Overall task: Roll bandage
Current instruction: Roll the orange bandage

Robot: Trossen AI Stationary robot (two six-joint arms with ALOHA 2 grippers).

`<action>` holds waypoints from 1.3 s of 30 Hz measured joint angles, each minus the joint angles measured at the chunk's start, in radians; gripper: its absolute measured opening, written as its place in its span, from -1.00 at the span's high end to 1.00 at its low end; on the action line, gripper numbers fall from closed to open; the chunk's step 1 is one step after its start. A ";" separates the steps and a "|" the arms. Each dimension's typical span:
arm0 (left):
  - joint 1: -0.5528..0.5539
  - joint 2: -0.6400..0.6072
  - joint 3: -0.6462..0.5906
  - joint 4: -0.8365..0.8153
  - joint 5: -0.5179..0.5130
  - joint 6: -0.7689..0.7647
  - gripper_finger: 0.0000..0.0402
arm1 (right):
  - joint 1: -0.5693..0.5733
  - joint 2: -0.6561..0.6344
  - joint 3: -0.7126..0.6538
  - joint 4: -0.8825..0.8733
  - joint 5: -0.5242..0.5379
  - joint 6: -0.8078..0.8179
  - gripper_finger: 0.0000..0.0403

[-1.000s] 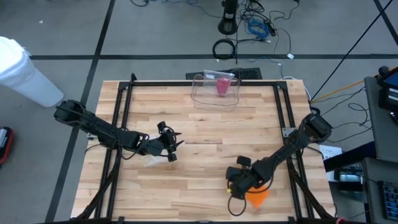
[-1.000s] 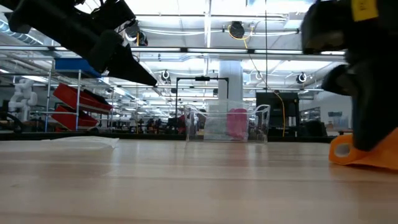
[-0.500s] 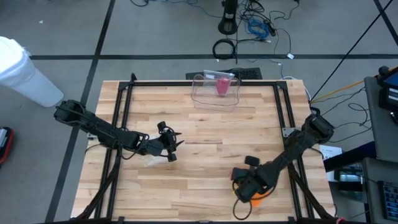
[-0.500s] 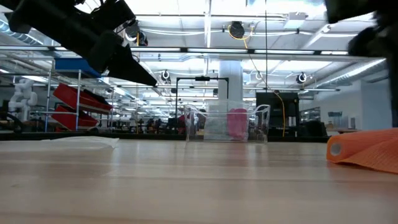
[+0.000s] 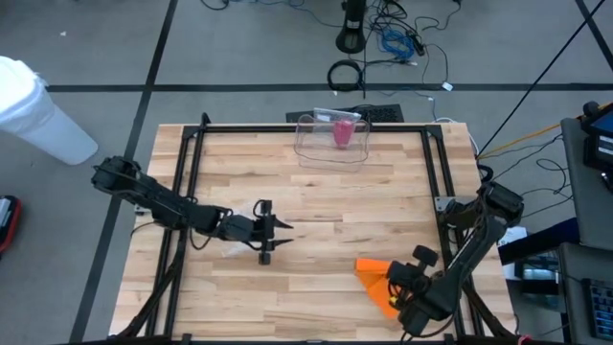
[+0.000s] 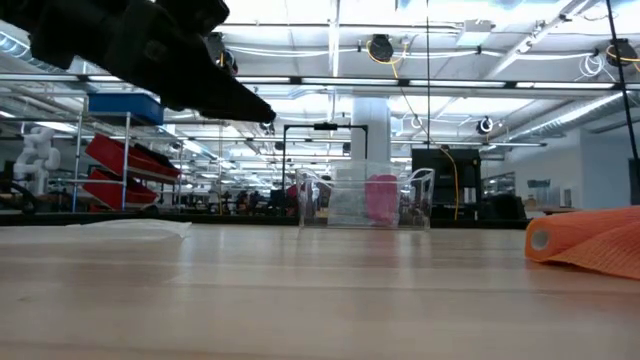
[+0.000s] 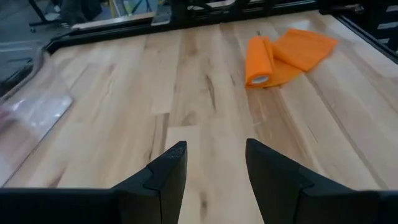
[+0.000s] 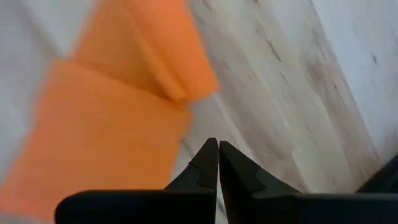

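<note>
An orange bandage (image 5: 375, 281), partly rolled with a loose tail, lay on the table (image 5: 316, 192) near its front right. The right gripper (image 5: 397, 285) rose clear of the tail, fingers together and holding nothing. The left gripper (image 5: 278, 231) moved mid-table, fingers apart. Rolling looked half done; next probably needs a grip on the roll.
</note>
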 joint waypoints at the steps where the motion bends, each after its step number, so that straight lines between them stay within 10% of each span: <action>1: 0.002 0.018 0.000 0.020 0.002 0.012 0.15 | 0.005 0.000 -0.019 -0.002 -0.004 0.039 1.00; 10: 0.030 0.092 0.028 0.068 0.037 0.044 0.15 | 0.009 0.000 -0.222 0.262 0.034 0.128 1.00; 28: 0.042 0.299 0.148 0.078 0.203 0.066 0.15 | -0.228 0.000 -0.256 0.670 0.266 -0.290 1.00; 39: -0.001 0.301 0.149 0.116 0.307 0.171 0.15 | -0.265 0.000 -0.256 0.634 0.222 -0.291 1.00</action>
